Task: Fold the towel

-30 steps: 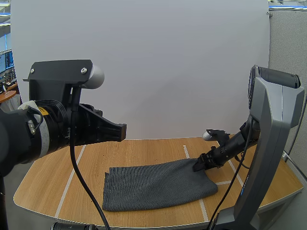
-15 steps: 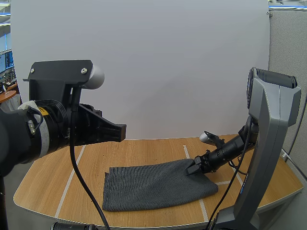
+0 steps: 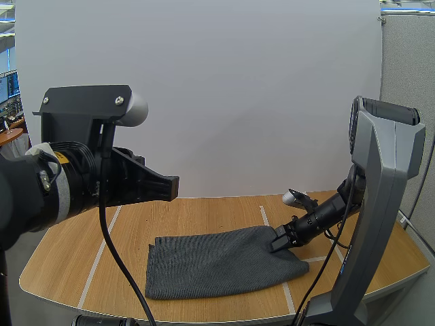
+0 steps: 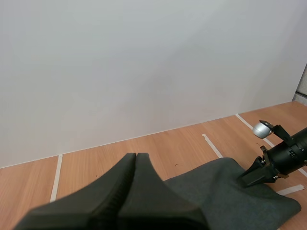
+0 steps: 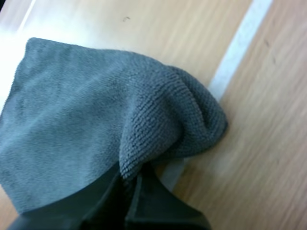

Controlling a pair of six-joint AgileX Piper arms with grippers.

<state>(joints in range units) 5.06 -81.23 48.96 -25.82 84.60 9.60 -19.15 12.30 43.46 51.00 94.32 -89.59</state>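
While the grey towel [image 3: 217, 261] lies on the tabletop [image 3: 75, 258], the right jaws pinch its far right corner; the left jaws, pressed together on nothing, sit well apart from it.

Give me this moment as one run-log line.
phase: grasp | right end effector: shut on towel, far right corner | left end effector: shut on nothing, above table | towel: spread on table

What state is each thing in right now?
towel: lying on the table, far right corner bunched up
right end effector: shut on that towel corner
left end effector: shut, empty, held above the table
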